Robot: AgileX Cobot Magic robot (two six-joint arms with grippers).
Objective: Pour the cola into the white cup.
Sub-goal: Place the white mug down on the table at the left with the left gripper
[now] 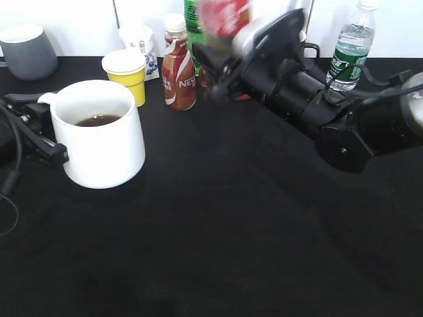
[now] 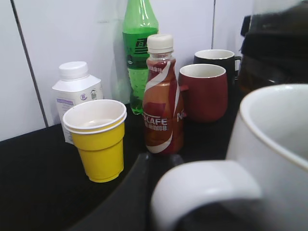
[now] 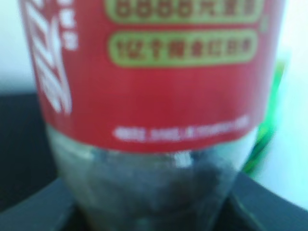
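The white cup (image 1: 99, 142) is held up over the left of the black table with dark liquid in it. My left gripper (image 1: 38, 124) is shut on its loop handle (image 2: 204, 185); the cup's wall fills the right of the left wrist view (image 2: 274, 139). My right gripper (image 1: 230, 58) is shut on the cola bottle (image 1: 225, 16) and holds it raised at the back middle, blurred, to the right of the cup and apart from it. In the right wrist view the bottle's red label (image 3: 149, 72) fills the frame, with its clear lower part between the jaws.
A yellow cup (image 1: 125, 72), a Nescafe bottle (image 1: 178, 69), a green bottle (image 1: 193, 26) and a small white bottle (image 1: 140, 38) stand behind the cup. A grey mug (image 1: 26, 49) is back left and a water bottle (image 1: 353, 46) back right. A red mug (image 2: 204, 91) and a black mug (image 2: 217, 57) also stand at the back.
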